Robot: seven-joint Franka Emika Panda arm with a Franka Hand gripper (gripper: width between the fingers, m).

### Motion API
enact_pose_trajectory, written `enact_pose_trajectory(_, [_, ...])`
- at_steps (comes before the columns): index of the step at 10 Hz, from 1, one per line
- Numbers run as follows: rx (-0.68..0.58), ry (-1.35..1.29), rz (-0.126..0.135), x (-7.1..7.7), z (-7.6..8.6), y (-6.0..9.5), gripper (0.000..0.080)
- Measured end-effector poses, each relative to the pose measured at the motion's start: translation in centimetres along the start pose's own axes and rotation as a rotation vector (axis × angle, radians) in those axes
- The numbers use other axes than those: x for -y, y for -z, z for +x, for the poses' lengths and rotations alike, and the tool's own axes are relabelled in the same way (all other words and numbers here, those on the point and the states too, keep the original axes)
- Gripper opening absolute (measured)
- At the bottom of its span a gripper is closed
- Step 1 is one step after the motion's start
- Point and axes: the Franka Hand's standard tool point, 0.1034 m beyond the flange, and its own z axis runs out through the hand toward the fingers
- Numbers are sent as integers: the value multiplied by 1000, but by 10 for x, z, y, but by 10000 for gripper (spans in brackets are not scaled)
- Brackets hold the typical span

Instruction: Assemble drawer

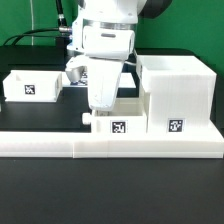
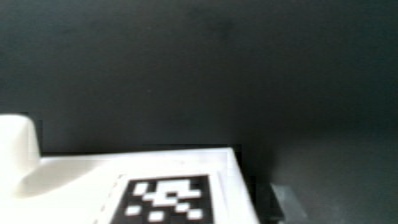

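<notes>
Hanging gripper: the white two-finger gripper (image 1: 100, 103) hangs from 12 o'clock in the exterior view, low over the middle tray. I cannot tell how far apart its fingers stand, nor whether they have hold of anything.
Knob: the middle tray's white knob (image 2: 15, 150) shows in the wrist view, just beside a tagged white surface (image 2: 80, 172) on the dark table (image 2: 214, 70).
Middle tray: a shallow white plastic tray (image 1: 138, 124) near the centre of the exterior view, a black-and-white square tag (image 1: 119, 127) on its front, touching or just beside the housing.
Housing: the tall white plastic boxy housing (image 1: 178, 95) at 3 o'clock, open on top, with its own tag low on the front.
Far tray: a second shallow white tagged tray (image 1: 12, 86) at 9 o'clock, well apart from the housing.
Border wall: a long low white wall (image 1: 110, 148) at 6 o'clock, running along the front of the middle tray and housing.
</notes>
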Motion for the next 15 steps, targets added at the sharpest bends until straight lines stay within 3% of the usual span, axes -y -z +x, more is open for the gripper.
enact_pose_trajectory(4, [7,-41,10,2,8,0,77])
enact_pose_trajectory(7, [21,-54,50,4,6,0,77])
enact_pose_trajectory(10, [21,-56,50,4,5,0,77])
enact_pose_trajectory(12, [27,-59,67,5,3,0,77])
enact_pose_trajectory(15, [28,-36,64,4,12,1,77])
